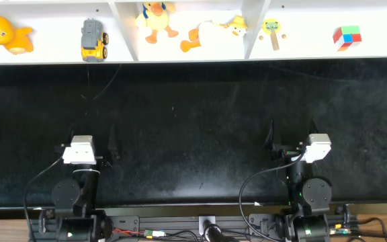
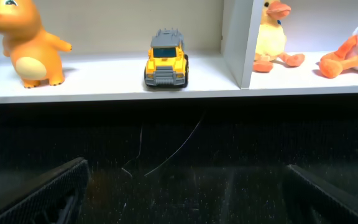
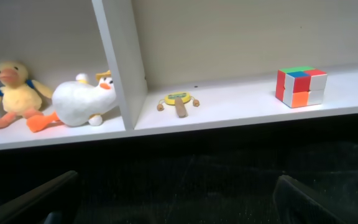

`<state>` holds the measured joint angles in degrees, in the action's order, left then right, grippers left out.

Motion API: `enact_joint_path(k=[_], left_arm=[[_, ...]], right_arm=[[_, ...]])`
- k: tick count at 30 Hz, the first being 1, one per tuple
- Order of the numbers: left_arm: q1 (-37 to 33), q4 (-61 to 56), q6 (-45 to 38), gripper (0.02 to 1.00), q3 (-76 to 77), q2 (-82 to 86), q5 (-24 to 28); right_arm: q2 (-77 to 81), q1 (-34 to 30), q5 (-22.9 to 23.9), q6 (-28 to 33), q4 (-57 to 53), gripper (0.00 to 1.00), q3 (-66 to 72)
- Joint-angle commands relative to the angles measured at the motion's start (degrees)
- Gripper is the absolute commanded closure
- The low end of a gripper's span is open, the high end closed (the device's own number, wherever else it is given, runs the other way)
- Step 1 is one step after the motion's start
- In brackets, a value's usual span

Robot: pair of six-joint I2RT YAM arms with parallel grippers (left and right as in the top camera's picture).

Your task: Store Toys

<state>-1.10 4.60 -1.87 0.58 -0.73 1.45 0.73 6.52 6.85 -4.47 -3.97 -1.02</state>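
The toys sit in a white shelf [image 1: 180, 57] along the far edge of the black table. An orange figure [image 1: 8, 33] [image 2: 30, 42] and a yellow truck [image 1: 93, 39] [image 2: 166, 58] share the left compartment. A yellow plush duck [image 1: 156, 19] [image 2: 272, 37] [image 3: 10, 92] and a white plush duck [image 1: 210, 32] [image 3: 79, 102] [image 2: 353, 53] lie in the middle one. A small green rattle drum [image 1: 272, 30] [image 3: 178, 102] and a colour cube [image 1: 347, 37] [image 3: 301, 86] rest in the right one. My left gripper [image 1: 99, 141] [image 2: 185, 186] and right gripper [image 1: 291, 134] [image 3: 176, 193] hang open over the near table, holding nothing.
Shelf dividers [image 1: 123, 30] [image 1: 254, 27] separate the compartments. The black table surface [image 1: 193, 121] stretches between the grippers and the shelf. Cables run along the near edge by the arm bases.
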Motion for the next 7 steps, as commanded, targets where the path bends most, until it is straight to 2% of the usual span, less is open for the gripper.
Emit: enact_joint_path(k=[1, 7], left_arm=[[0.22, 0.22, 0.42, 0.020, -0.11, 0.57, -0.26], [0.22, 0.22, 0.42, 0.020, -0.11, 0.57, -0.26]], right_arm=[[-0.52, 0.22, 0.24, -0.26, 0.15, 0.005, 0.76], [-0.52, 0.22, 0.24, -0.26, 0.13, 0.005, 0.76]])
